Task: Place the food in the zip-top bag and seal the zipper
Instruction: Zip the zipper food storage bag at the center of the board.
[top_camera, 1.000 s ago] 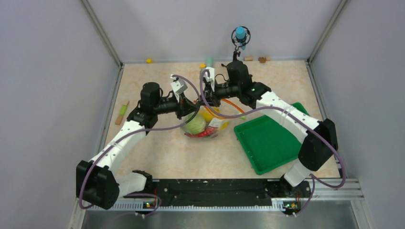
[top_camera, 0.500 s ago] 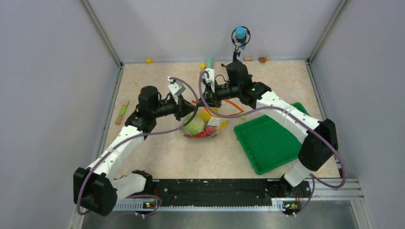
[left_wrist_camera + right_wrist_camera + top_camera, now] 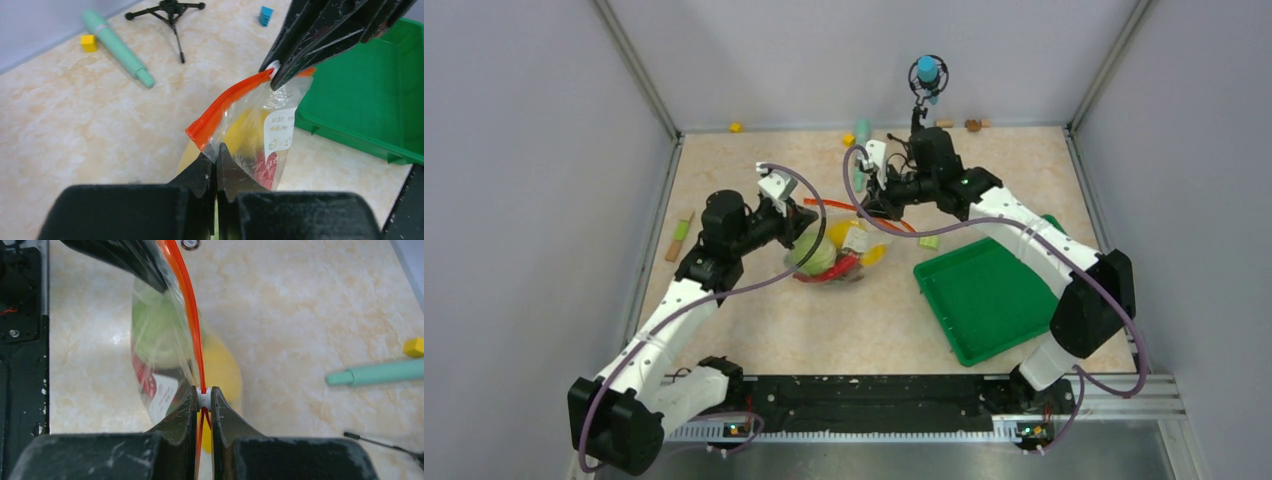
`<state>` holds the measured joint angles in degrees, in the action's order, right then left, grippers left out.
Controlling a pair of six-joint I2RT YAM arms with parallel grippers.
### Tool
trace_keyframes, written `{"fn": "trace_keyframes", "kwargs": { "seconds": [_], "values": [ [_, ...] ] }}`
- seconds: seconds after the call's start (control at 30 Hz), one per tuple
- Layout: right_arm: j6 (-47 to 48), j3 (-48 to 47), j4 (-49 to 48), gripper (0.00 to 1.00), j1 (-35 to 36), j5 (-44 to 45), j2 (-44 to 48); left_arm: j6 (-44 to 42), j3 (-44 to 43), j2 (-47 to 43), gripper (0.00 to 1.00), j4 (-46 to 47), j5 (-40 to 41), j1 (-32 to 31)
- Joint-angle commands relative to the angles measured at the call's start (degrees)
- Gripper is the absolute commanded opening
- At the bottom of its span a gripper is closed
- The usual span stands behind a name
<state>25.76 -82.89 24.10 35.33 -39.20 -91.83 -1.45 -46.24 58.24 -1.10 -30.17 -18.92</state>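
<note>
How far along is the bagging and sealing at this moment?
Done: the food sits inside the zip-top bag. In hand: the left gripper pinches the bag's corner, the right gripper clamps the white slider on the zipper. Left: running the slider along; how much is already sealed is unclear.

Lab test booth, grey walls (image 3: 524, 200), marbled tabletop (image 3: 754, 325)

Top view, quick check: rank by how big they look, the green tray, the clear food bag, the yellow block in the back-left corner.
Largest to smallest:
1. green plastic tray
2. clear zip-top bag of toy food
3. small yellow block
</note>
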Motion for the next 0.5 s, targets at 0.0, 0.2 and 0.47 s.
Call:
{"fn": "trace_keyframes", "kwargs": {
  "seconds": [0.0,0.2,0.47],
  "values": [
    [1.8,1.13,4.68,0.0,-4.11,9.1,3.93,-1.37,0.22,-3.26,0.0,1.83,13.01,2.18],
    [1.18,3.24,4.82,0.0,-5.71,13.69,5.43,-1.31,0.83,-4.51,0.0,1.84,20.29,2.38],
    [-0.45,6.39,4.8,0.0,-6.98,18.17,7.88,0.19,0.12,-5.1,0.0,1.37,29.04,2.5]
  ]
}}
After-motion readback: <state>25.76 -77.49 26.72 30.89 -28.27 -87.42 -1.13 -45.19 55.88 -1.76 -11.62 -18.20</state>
